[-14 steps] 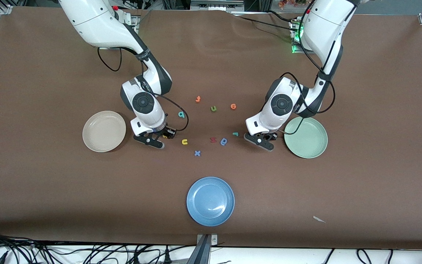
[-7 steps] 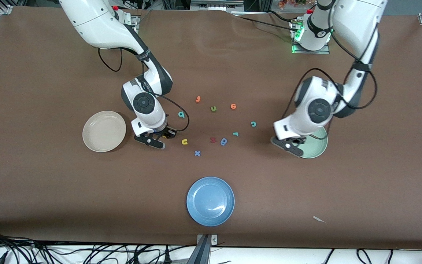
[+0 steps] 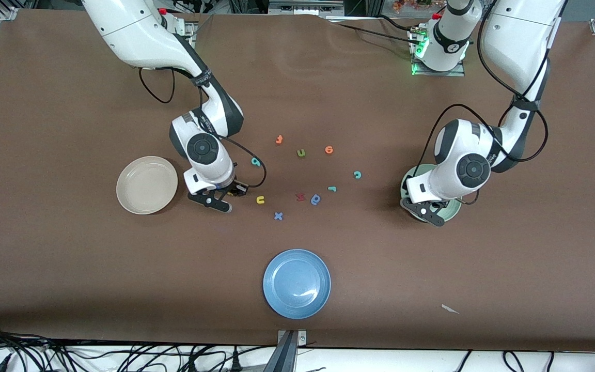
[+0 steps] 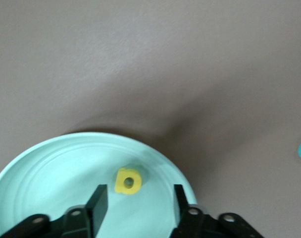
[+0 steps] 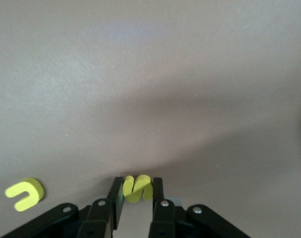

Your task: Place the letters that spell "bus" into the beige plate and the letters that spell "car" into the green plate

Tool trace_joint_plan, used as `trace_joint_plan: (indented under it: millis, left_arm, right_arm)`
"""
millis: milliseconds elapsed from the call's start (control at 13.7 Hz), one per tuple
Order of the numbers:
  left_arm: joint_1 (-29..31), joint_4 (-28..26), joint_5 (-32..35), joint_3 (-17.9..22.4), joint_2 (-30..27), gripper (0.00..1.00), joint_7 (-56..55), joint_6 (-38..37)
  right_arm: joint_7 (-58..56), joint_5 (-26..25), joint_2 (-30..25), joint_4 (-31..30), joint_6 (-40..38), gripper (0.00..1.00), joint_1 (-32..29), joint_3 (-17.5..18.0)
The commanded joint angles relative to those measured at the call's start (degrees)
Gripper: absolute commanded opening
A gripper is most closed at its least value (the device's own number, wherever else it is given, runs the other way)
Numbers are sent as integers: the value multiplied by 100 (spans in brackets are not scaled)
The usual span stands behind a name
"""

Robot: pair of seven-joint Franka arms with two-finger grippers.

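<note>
My right gripper (image 5: 137, 196) is shut on the yellow "s" (image 5: 137, 188), low over the table between the beige plate (image 3: 146, 185) and the yellow "u" (image 3: 260, 200) (image 5: 25, 193). The left gripper (image 4: 138, 203) hangs open over the green plate (image 4: 51, 168) (image 3: 406, 181), and the yellow "a" (image 4: 128, 180) lies loose in that plate, just ahead of the fingertips. On the table between the two plates lie the teal "b" (image 3: 256, 161), teal "c" (image 3: 357, 175) and teal "r" (image 3: 332, 188).
Other letters lie among them: an orange "t" (image 3: 279, 139), green "u" (image 3: 301, 152), orange "e" (image 3: 329, 150), a red letter (image 3: 300, 196), a darker blue letter (image 3: 316, 199) and a blue "x" (image 3: 278, 216). A blue plate (image 3: 297, 283) sits nearest the front camera.
The left arm swung from the letters to over the green plate and its gripper opened; the yellow "a" now lies in the plate. The right gripper stayed at the "s".
</note>
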Motion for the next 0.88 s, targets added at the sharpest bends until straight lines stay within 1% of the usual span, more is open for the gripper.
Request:
trace_joint_plan:
  millis: [0, 146, 219, 365, 438, 511, 584, 730, 803]
  left_arm:
    - [-32, 49, 57, -72, -141, 99, -53, -58]
    - [-40, 58, 48, -283, -281, 98, -227, -258]
    - [-40, 67, 48, -449, -343, 98, -559, -443]
    - [-40, 41, 91, -905, -413, 98, -1568, -602]
    - [-40, 6, 92, -1108, -405, 97, -2078, -603]
    - [-40, -30, 92, -1249, -387, 93, -2466, -594]
    - [-93, -65, 92, -1390, -370, 91, -2687, -577]
    - [-355, -91, 101, -1391, -291, 91, -3083, -437]
    - [-513, -196, 118, -1374, -256, 92, -3372, -236]
  right_arm:
    - [-511, 0, -81, 404, -785, 10, -80, -15]
    - [-1030, 0, -414, 195, -1032, 10, -106, -304]
    - [-1294, 0, -624, -6, -1033, 10, -106, -418]
    - [-1951, 0, -1029, -402, -1025, 10, -115, -734]
    - [-2356, 9, -1257, -717, -964, 10, -115, -910]
    - [-2699, 9, -1494, -1051, -832, 10, -115, -1095]
    - [-3059, 9, -1749, -1420, -631, 10, -115, -1279]
    - [-3701, 9, -2067, -2149, -43, 10, -115, -1631]
    - [-3965, 9, -2138, -2449, 308, 10, -115, -1789]
